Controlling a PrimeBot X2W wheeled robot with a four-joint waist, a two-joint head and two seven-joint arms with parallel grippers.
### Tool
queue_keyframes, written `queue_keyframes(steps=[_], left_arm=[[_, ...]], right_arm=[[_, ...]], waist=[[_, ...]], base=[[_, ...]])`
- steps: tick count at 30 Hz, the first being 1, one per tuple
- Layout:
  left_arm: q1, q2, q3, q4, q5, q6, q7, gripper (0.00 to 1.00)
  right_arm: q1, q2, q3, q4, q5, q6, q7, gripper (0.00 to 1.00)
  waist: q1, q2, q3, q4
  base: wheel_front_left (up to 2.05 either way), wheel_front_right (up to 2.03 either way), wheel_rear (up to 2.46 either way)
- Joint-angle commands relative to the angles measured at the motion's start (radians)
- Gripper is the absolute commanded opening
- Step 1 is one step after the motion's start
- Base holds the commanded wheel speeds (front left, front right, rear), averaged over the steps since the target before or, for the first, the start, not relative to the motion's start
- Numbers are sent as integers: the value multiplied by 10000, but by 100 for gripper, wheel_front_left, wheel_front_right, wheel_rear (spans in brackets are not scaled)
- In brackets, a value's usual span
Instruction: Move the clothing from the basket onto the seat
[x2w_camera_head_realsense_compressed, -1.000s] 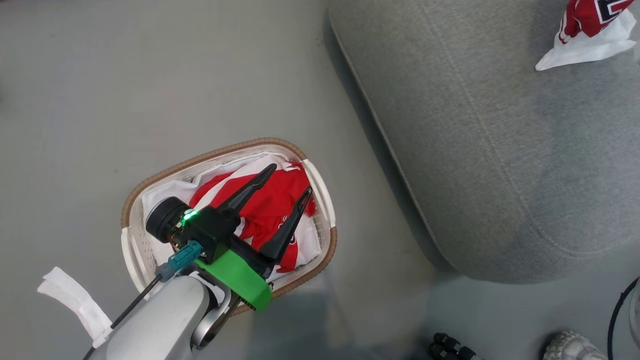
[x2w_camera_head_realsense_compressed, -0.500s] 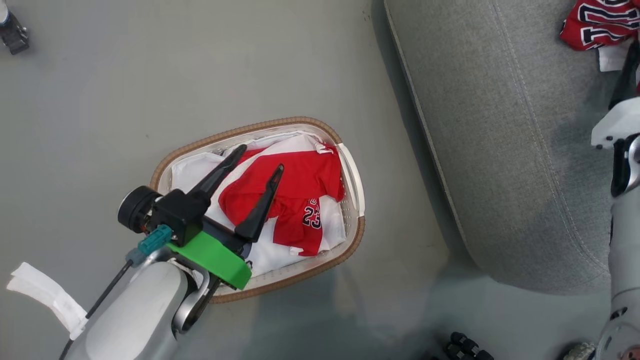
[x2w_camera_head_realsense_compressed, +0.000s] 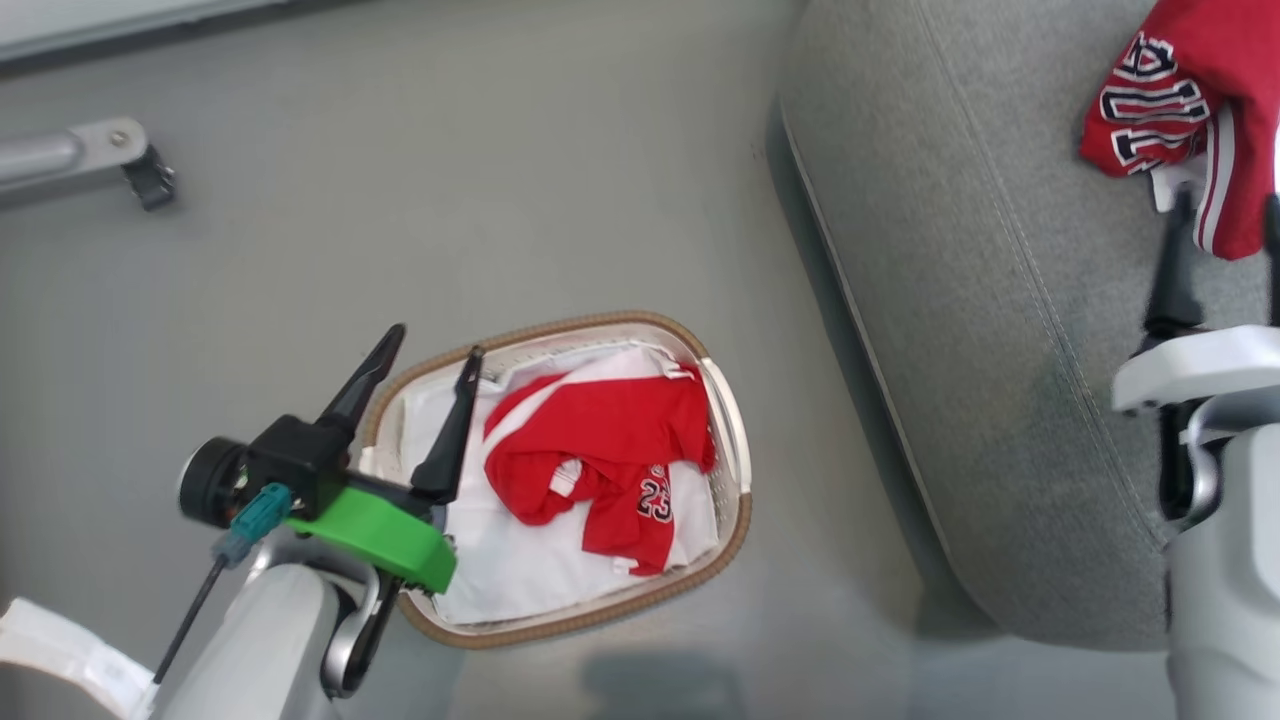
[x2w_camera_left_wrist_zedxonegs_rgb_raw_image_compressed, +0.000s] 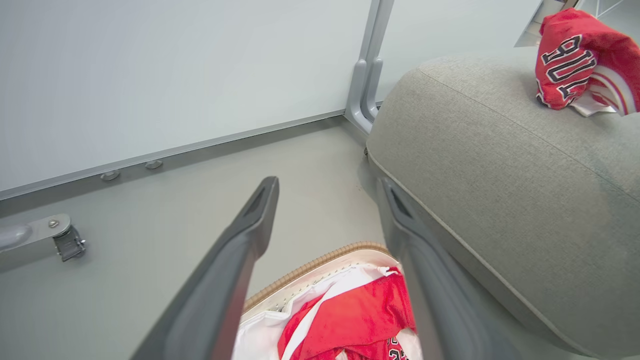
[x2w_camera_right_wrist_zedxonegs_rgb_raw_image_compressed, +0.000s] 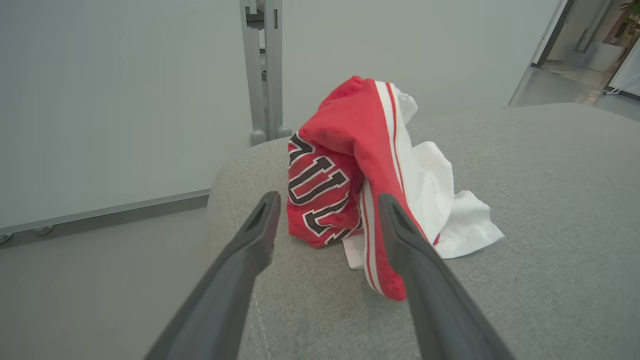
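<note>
The basket (x2w_camera_head_realsense_compressed: 735, 520) stands on the floor, lined with a white sheet, and a red piece of clothing (x2w_camera_head_realsense_compressed: 600, 440) marked 23 lies crumpled in it. My left gripper (x2w_camera_head_realsense_compressed: 435, 342) hovers open over the basket's left rim with nothing between its fingers. In the left wrist view the left gripper (x2w_camera_left_wrist_zedxonegs_rgb_raw_image_compressed: 327, 184) points past the basket (x2w_camera_left_wrist_zedxonegs_rgb_raw_image_compressed: 320, 260) and its red clothing (x2w_camera_left_wrist_zedxonegs_rgb_raw_image_compressed: 360, 320). Another red garment (x2w_camera_head_realsense_compressed: 1180, 110) is heaped on the grey seat (x2w_camera_head_realsense_compressed: 1000, 350). My right gripper (x2w_camera_right_wrist_zedxonegs_rgb_raw_image_compressed: 327, 199) stands open just short of that garment (x2w_camera_right_wrist_zedxonegs_rgb_raw_image_compressed: 350, 140), its right finger beside a hanging fold.
A metal leg with a caster (x2w_camera_head_realsense_compressed: 120, 150) lies on the floor at the upper left. A grey post (x2w_camera_left_wrist_zedxonegs_rgb_raw_image_compressed: 367, 75) stands by the wall behind the seat. A white strip (x2w_camera_head_realsense_compressed: 60, 650) hangs from my left forearm.
The head camera has shifted. My right gripper has opened and let the red garment drop onto the seat. My left gripper has moved from above the basket's clothing to its left rim.
</note>
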Motion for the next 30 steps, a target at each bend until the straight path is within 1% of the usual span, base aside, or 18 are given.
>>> queue_keyframes(steps=[1, 3, 6, 14, 23, 30], left_arm=[[224, -60, 279, 79, 175, 61, 4, 100], [404, -154, 754, 231, 329, 139, 4, 100], [709, -368, 1475, 435, 471, 166, 4, 100], [1637, -819, 3085, 581, 1258, 176, 5, 100], [3249, -1548, 4473, 151, 2008, 101, 5, 100], [4152, -1983, 4967, -140, 2326, 18, 4, 100]], right_arm=[[269, 25, 236, -190, 125, -12, -42, 100], [400, 66, 683, -393, 271, -12, -42, 100], [657, 125, 1187, -369, 435, -12, -42, 100], [1358, 247, 1881, -90, 774, -12, -43, 100], [2836, 294, 2318, -191, 1090, -13, -44, 100], [3994, 297, 2963, -354, 1281, -13, -44, 100]], waist=[[0, 0, -834, 613], [0, 0, -1052, 800], [0, 0, -1470, 1077], [0, 0, -2407, 1579], [0, 0, -3449, 1517], [0, 0, -3930, 1516]], base=[[0, 0, 0], [0, 0, 0], [0, 0, 0], [0, 0, 0], [0, 0, 0], [0, 0, 0]])
